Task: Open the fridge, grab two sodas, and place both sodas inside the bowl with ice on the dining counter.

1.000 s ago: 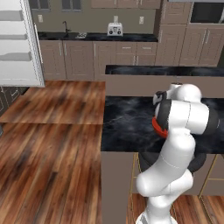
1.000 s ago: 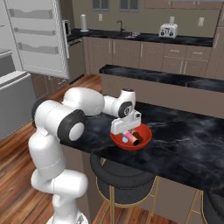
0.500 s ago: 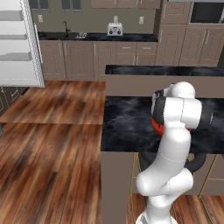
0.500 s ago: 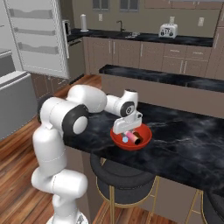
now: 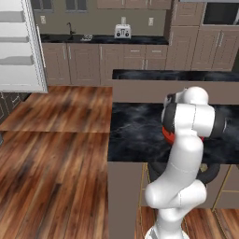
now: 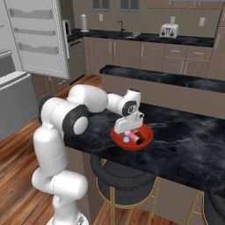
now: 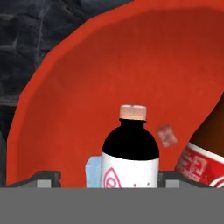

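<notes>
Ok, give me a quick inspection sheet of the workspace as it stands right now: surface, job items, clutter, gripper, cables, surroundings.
Surface: dining counter, black marbled top, carries the bowl near its front edge.
Job's things: red bowl holds ice and two bottles; a dark bottle with a white label lies between the fingertips, a cola with a red label lies beside it. Fridge door stands open.
Clutter: nothing seen on the dining counter besides the bowl.
Gripper: gripper low over the bowl, jaws apart on either side of the dark bottle, not pressing it.
Cables: nothing seen.
Surroundings: toaster and sink tap on the wall counter; stool under the dining counter; wood floor.
</notes>
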You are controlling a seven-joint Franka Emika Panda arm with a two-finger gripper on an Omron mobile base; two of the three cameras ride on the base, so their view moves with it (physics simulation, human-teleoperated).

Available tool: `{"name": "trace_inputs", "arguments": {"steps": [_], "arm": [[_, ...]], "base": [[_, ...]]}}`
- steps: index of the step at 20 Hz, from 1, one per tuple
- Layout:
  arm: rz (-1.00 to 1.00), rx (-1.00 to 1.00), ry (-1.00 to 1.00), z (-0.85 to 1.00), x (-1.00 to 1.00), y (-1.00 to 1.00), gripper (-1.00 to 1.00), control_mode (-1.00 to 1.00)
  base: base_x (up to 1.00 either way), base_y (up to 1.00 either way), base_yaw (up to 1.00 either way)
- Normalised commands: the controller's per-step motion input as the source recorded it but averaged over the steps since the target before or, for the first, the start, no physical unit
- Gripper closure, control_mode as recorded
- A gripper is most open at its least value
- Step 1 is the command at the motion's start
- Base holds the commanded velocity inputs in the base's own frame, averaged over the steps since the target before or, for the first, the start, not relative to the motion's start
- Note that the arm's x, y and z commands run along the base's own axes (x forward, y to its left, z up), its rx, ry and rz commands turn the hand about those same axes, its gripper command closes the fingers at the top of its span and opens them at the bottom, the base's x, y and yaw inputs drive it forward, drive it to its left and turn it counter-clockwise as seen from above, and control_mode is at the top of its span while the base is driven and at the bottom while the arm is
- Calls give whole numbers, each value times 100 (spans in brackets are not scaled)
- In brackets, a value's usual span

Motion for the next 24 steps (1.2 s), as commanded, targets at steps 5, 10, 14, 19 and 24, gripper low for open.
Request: {"name": "trace_inputs", "arguments": {"steps": [5,10,14,19,24], "arm": [[0,0,-1,54,-23,0,-100,-100],[0,0,0,63,-24,19,-100,-100],[0,0,0,68,-17,26,-100,-100],[0,-2,0,69,-26,28,-100,-100],[-3,0,-9,42,-64,8,-100,-100]], "base": [[0,0,0],[0,0,0],[0,0,0],[0,0,0],[0,0,0]]}}
